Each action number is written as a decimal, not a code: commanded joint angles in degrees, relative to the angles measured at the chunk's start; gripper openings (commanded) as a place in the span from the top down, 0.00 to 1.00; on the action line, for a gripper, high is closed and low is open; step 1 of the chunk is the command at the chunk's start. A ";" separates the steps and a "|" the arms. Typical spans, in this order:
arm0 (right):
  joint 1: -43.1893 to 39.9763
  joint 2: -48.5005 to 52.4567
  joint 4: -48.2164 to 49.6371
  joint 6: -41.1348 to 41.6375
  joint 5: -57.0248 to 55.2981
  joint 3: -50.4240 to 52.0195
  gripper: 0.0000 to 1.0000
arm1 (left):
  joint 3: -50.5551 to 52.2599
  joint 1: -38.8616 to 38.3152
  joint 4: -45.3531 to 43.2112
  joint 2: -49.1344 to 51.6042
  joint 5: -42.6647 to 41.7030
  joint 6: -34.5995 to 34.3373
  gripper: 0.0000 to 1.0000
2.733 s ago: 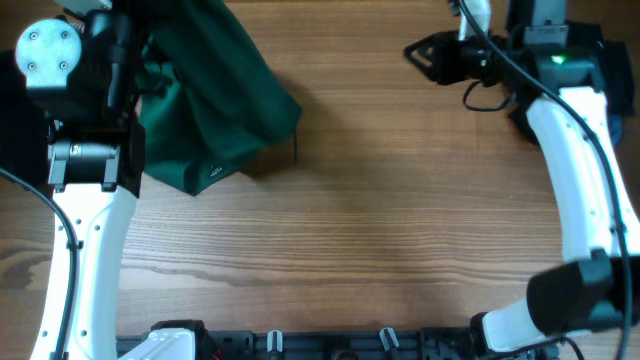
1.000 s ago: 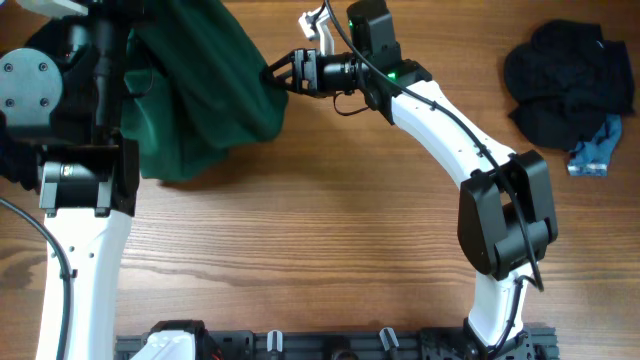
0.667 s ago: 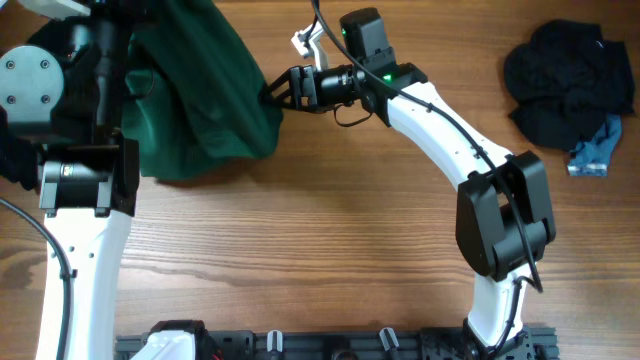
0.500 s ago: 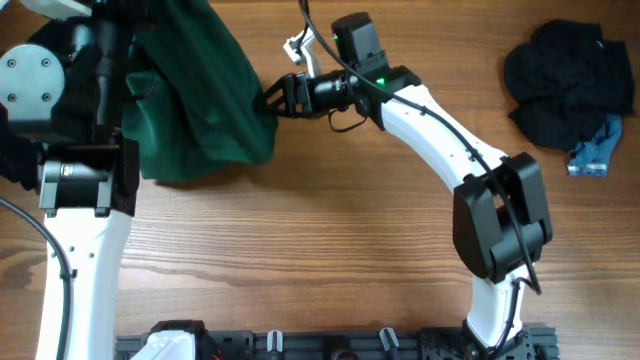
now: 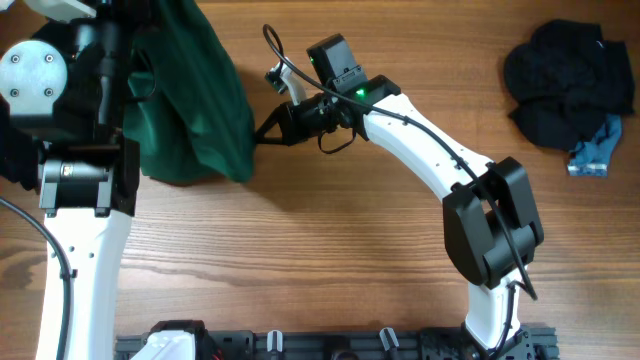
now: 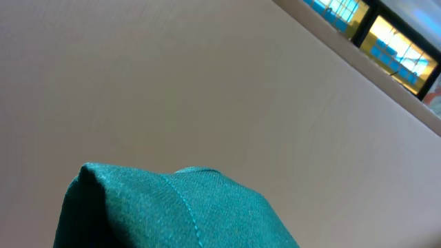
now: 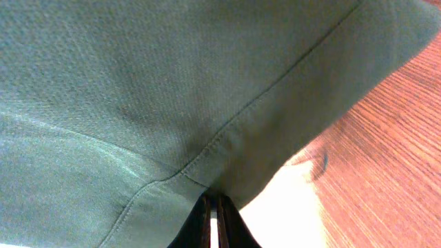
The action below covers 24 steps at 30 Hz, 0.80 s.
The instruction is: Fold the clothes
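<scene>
Grip on clothes (image 5: pixel 195 100) at one end

Dark-green clothes hang bunched over the worktop's (image 5: pixel 330 260) far left corner. Right pincer (image 5: pixel 260 133) is closed empty against their right side, its fingertips pressed together at a seam. Left pincer is closed on the raised top fold, with its fingers covered by fabric. Black garment (image 5: pixel 565 85) lies at the far right corner.

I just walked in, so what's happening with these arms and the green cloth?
Two robot arms are working on a green garment. The left arm holds it bunched up at the far left; the right claw is shut empty against the cloth. A black pile lies apart at the far right.
</scene>
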<state>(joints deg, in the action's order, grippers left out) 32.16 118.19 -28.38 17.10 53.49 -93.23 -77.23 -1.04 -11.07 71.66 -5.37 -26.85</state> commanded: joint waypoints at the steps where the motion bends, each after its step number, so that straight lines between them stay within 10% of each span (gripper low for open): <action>1: -0.24 1.31 -6.69 14.67 -14.67 0.00 0.94 | -1.22 -0.13 0.09 -1.20 1.44 1.14 0.96; 6: -1.77 1.29 -7.58 22.16 -13.05 0.26 0.84 | -1.22 -0.02 1.81 -1.20 2.71 2.71 0.96; 7: -1.77 1.29 -6.34 21.29 -10.43 0.35 0.76 | -1.22 -0.02 2.03 -1.20 2.91 2.84 0.96; 9: -1.79 1.29 -3.28 21.14 -4.61 1.14 0.27 | -1.22 0.04 2.21 -1.20 2.91 2.86 0.96; 10: -2.10 1.29 -3.17 21.86 -4.07 1.55 0.23 | -1.22 0.04 2.19 -1.22 2.93 2.89 0.96; 16: -10.21 1.27 9.46 24.59 8.63 10.45 0.22 | -1.22 1.31 2.21 -1.22 2.89 2.86 0.96; 24: -10.27 1.27 51.15 45.46 19.91 27.82 0.18 | -1.22 1.31 2.16 -1.22 2.91 3.76 0.96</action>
<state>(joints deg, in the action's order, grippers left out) 17.15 118.30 11.51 51.46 68.95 -69.41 -77.23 0.08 -8.29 71.66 -2.83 -24.69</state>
